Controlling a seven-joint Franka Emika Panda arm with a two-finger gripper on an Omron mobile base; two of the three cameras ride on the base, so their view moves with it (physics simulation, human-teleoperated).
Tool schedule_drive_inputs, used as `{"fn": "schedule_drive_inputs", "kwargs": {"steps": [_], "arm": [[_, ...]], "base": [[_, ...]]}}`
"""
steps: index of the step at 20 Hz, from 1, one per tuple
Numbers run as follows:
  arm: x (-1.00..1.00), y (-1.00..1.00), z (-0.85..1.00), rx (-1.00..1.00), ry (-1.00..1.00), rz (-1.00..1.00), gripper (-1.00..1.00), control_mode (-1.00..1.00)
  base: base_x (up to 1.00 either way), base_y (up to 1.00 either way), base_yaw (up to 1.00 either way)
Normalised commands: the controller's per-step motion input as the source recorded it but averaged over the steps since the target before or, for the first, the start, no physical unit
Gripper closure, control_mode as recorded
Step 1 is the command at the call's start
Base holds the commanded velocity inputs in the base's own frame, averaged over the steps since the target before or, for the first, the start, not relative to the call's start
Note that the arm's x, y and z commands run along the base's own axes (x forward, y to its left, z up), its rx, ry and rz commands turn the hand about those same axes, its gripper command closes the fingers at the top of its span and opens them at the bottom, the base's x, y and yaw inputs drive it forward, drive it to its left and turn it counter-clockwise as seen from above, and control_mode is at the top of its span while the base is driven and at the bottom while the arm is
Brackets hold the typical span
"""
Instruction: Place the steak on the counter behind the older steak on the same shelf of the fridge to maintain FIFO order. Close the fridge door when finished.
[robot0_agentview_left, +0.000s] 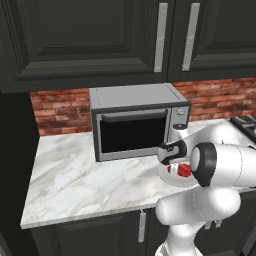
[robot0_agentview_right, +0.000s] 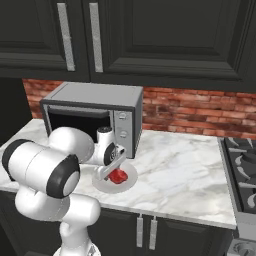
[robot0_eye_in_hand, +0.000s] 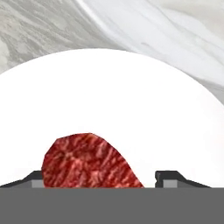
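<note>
On the plate in front of the microwave, I am lowering nothing further to report than a gripper (robot0_eye_in_hand: 99, 177) sitting down around the steak (robot0_eye_in_hand: 89, 161).

In the hand view I am seeing the two dark fingertips (robot0_eye_in_hand: 168, 176) standing either side of the red meat, the left one partly hidden behind it, and I cannot tell whether they are pressing on it or standing loose. The steak is lying on a white plate (robot0_eye_in_hand: 131, 100), near its middle. In the right base view the gripper (robot0_agentview_right: 114, 170) is reaching down onto the steak (robot0_agentview_right: 119, 176) on the plate (robot0_agentview_right: 131, 176), which is resting on the marble counter (robot0_agentview_right: 175, 165) just in front of the grey microwave (robot0_agentview_right: 95, 112). A stove (robot0_agentview_right: 242, 170) is sitting at the counter's right end, with dark cabinets (robot0_agentview_right: 165, 35) hanging above a brick wall (robot0_agentview_right: 195, 112).
</note>
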Motion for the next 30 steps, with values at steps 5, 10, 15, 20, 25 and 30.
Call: {"fn": "schedule_drive_inputs", "kwargs": {"steps": [5, 10, 15, 20, 25, 30], "arm": [[-0.23, 0.16, -0.01, -0.05, -0.10, 0.01, 1.00, -1.00], [-0.54, 0.00, 0.72, 0.00, -0.25, 0.00, 1.00, -1.00], [-0.61, 0.00, 1.00, 0.00, -0.33, -0.01, 1.00, -1.00], [-0.68, 0.00, 1.00, 0.00, -0.23, -0.06, 1.00, -1.00], [-0.68, 0.35, 0.97, 0.00, -0.14, -0.11, 1.00, -1.00], [-0.51, 0.54, 0.83, 0.00, -0.05, -0.09, 1.00, -1.00]], "base": [[0.00, 0.00, 0.00], [0.00, 0.00, 0.00], [0.00, 0.00, 0.00], [0.00, 0.00, 0.00], [0.00, 0.00, 0.00], [0.00, 0.00, 0.00]]}}
